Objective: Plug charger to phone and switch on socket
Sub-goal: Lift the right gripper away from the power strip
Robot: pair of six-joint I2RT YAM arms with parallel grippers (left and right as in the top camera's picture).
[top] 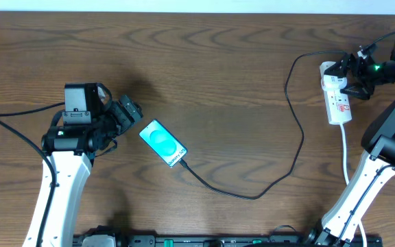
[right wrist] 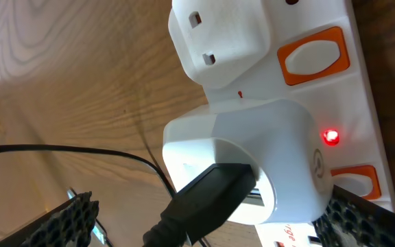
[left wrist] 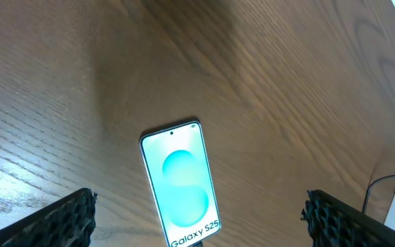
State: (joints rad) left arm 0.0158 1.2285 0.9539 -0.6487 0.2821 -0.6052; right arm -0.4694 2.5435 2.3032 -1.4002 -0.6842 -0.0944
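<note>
Left gripper [top: 130, 112] spread wide, empty, just beside phone [top: 162, 142] lying flat on table [top: 218, 68], screen up. Charger [top: 256, 197] tip looked pushed into phone's end. Right gripper [top: 352, 77] spread over socket [top: 337, 104], likely there for switch; red light [right wrist: 331, 136] glowed

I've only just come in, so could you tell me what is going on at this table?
The phone lies screen up on the table, with the charger seemingly joined to its lower end. The left pincer hangs open over it. The right pincer is open at the white adapter on the socket, where a red light glows.
</note>
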